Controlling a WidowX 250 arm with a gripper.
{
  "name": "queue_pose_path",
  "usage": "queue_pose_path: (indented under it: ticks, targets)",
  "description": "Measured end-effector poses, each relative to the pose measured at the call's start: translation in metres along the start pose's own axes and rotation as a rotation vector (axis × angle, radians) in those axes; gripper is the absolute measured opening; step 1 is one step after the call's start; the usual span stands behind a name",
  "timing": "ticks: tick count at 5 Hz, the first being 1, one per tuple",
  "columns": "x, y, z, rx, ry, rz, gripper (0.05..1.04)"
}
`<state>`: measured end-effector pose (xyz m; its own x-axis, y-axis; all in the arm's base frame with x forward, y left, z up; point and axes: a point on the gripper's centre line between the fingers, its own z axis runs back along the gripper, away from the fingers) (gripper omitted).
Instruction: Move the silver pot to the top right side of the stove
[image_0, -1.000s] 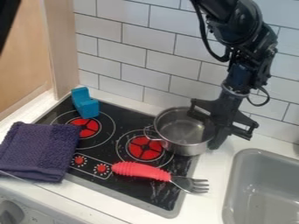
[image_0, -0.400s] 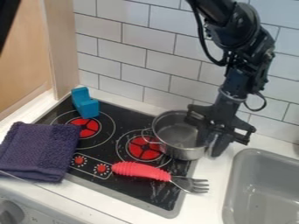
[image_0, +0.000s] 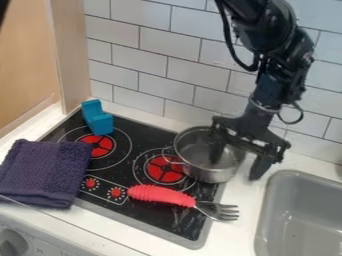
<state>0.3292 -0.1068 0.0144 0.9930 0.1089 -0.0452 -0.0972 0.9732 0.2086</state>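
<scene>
My gripper (image_0: 236, 167) hangs over the right side of the silver pot, its fingers spread apart. One finger reaches down inside the pot and the other is outside, to the right of the pot's wall. The silver pot (image_0: 208, 171) stands upright at the right edge of the black stove (image_0: 148, 214), beside the front-right red burner (image_0: 165, 169) and partly over its ring. Its wire handle points left over that burner.
A red-handled fork (image_0: 162, 195) lies across the stove's front. A blue block-like toy (image_0: 98, 118) stands at the back left, a purple cloth (image_0: 44, 171) at the left. The grey sink (image_0: 298, 216) is at the right, the tiled wall behind.
The gripper has shifted slightly left, and its fingers now show spread on either side of the pot's right wall. The pot has moved a little left and forward since the earliest frame.
</scene>
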Motion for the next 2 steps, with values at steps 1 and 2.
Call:
queue_pose_path:
  ticks: [1, 2]
  targets:
    - [-0.001, 0.004, 0.015, -0.011, -0.042, 0.011, 1.007]
    - [-0.003, 0.012, 0.034, -0.019, -0.091, 0.032, 0.999]
